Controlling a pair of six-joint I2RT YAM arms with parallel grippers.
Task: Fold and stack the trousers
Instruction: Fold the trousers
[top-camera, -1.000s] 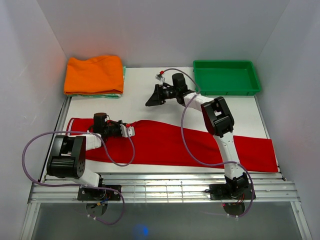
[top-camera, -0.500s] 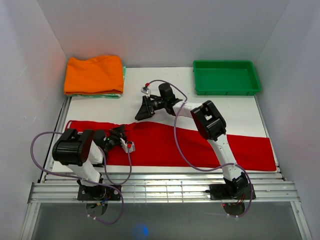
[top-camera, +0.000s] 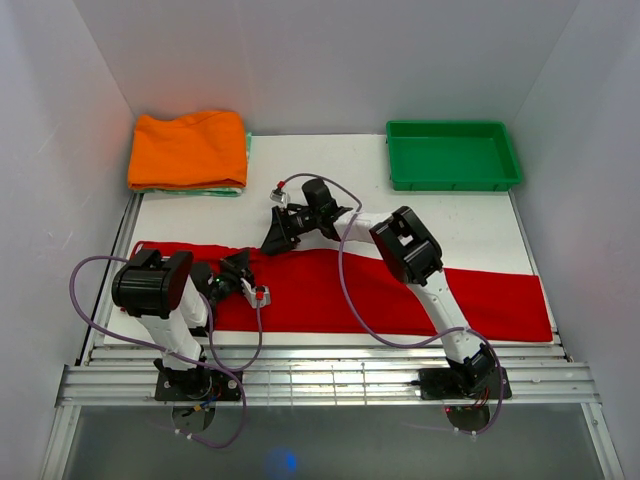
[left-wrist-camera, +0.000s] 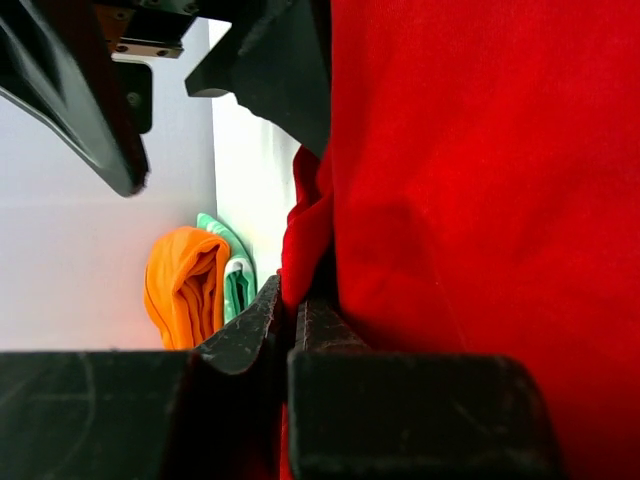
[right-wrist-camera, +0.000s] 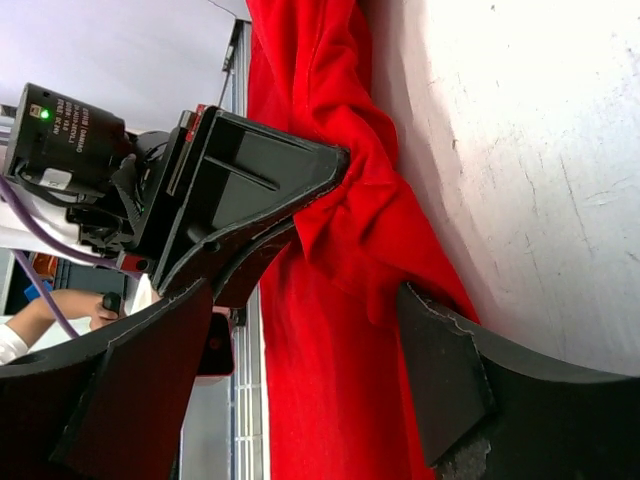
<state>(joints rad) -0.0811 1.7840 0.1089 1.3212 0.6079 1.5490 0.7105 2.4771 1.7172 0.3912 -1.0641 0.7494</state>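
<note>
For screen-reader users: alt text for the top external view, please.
Red trousers lie stretched across the table; the left end effector pinches them near their left end, the open right end effector just beyond. Folded orange clothing and a green tray sit behind.

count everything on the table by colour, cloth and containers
red: 1, the long red trousers
orange: 1, the folded orange garment
green: 2, the rectangular green plastic tray and the folded pale green garment under the orange one
total: 4
</note>
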